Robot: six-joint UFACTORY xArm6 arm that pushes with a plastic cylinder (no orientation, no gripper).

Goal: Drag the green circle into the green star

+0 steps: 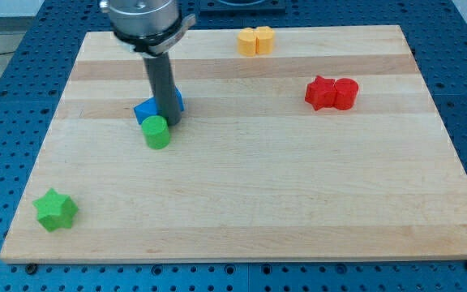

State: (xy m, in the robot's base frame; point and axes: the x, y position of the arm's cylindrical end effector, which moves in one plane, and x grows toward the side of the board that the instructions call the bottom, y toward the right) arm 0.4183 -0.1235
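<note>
The green circle (157,131), a short green cylinder, stands on the wooden board left of centre. My tip (171,122) is right behind it, at its upper right, touching or nearly touching it. The green star (55,210) lies near the board's bottom left corner, well apart from the circle. A blue block (149,109) sits directly behind the green circle and is partly hidden by the rod.
Two yellow blocks (255,40) stand together at the board's top edge. Two red blocks (332,93) stand together at the upper right. The wooden board (298,186) lies on a blue perforated table.
</note>
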